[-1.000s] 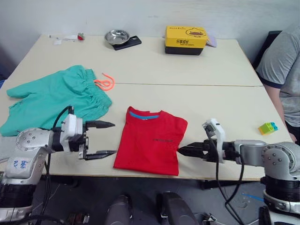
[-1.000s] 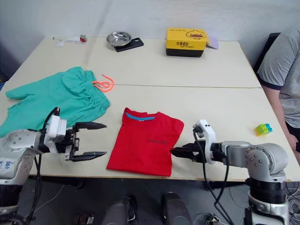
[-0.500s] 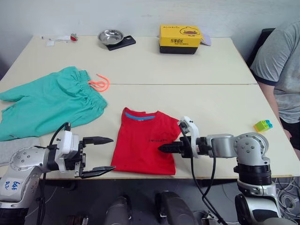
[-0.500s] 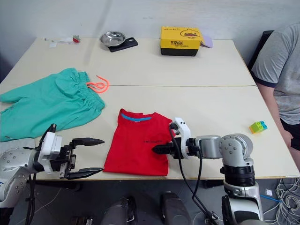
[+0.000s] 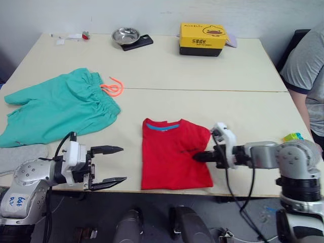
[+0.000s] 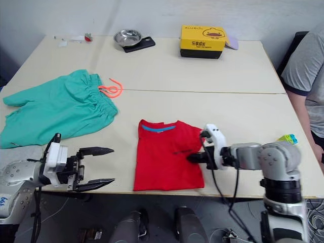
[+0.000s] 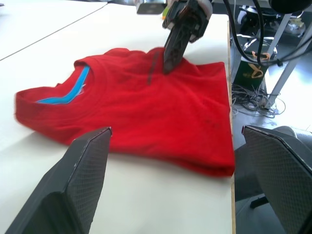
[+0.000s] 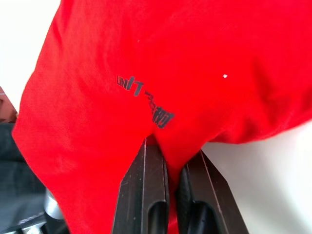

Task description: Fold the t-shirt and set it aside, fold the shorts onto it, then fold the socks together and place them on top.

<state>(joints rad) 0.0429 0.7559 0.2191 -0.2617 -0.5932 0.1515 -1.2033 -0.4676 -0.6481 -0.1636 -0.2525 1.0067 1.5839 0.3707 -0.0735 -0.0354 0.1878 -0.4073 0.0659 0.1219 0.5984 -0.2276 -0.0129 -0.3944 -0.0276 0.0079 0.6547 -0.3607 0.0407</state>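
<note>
The folded red t-shirt (image 5: 172, 157) lies near the table's front edge, blue neck label facing the far side. My right gripper (image 5: 196, 157) is shut on a pinch of its right-hand edge, and the fabric bunches between the black fingers (image 8: 148, 195). The teal-green shorts (image 5: 58, 109) lie spread at the left with the orange drawstring (image 5: 114, 87) beside the waistband. A grey sock (image 5: 20, 156) lies at the front left, just in front of the shorts. My left gripper (image 5: 123, 163) hangs open left of the t-shirt, holding nothing.
A yellow box (image 5: 201, 38) and a metal bowl (image 5: 125, 35) on a black slab stand at the back. Green and blue toy bricks (image 5: 291, 136) lie by the right edge, where a person in a grey shirt (image 5: 306, 66) sits.
My right gripper has gone from open to shut, taking hold of the t-shirt's right edge. The left gripper stays open. The camera view has shifted.
</note>
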